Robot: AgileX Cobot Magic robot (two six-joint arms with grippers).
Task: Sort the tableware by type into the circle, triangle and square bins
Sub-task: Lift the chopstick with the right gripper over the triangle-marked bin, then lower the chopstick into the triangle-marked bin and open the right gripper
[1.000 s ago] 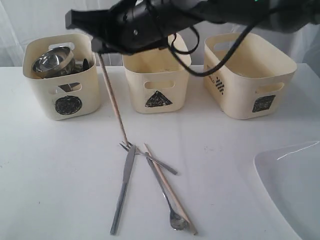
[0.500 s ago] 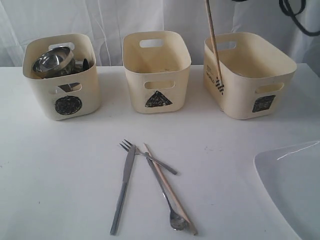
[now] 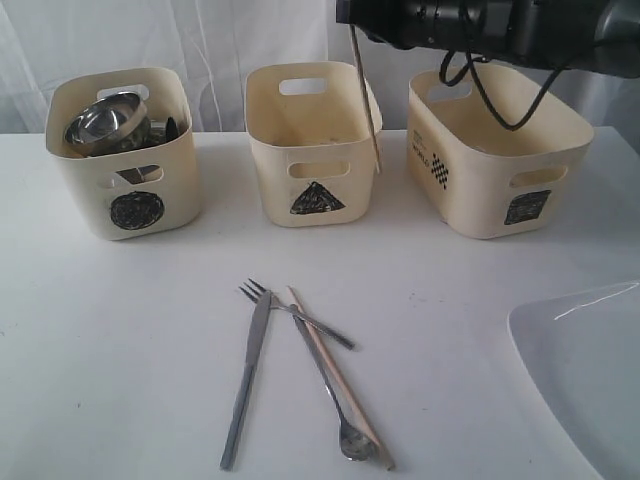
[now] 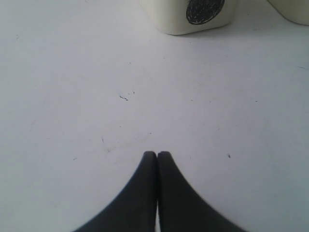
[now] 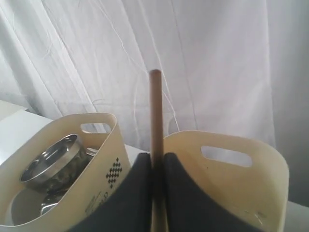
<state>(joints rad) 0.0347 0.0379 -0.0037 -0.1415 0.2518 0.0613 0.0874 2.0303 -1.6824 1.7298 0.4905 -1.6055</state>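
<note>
My right gripper is shut on a wooden chopstick, high above the bins. In the exterior view that chopstick hangs almost upright, its lower tip by the right rim of the triangle bin. The circle bin at the left holds a steel bowl. At the right stands the square bin. On the table lie a knife, a fork, a spoon and a second chopstick, crossing one another. My left gripper is shut on nothing, high over the bare table, out of the exterior view.
A large white square plate fills the front right corner of the table. The right arm and its cables span the top, above the square bin. A white curtain hangs behind the bins.
The right gripper lifted the chopstick from the table near the fork, swung it up to the right by the square bin, then back left to the triangle bin's right rim.
</note>
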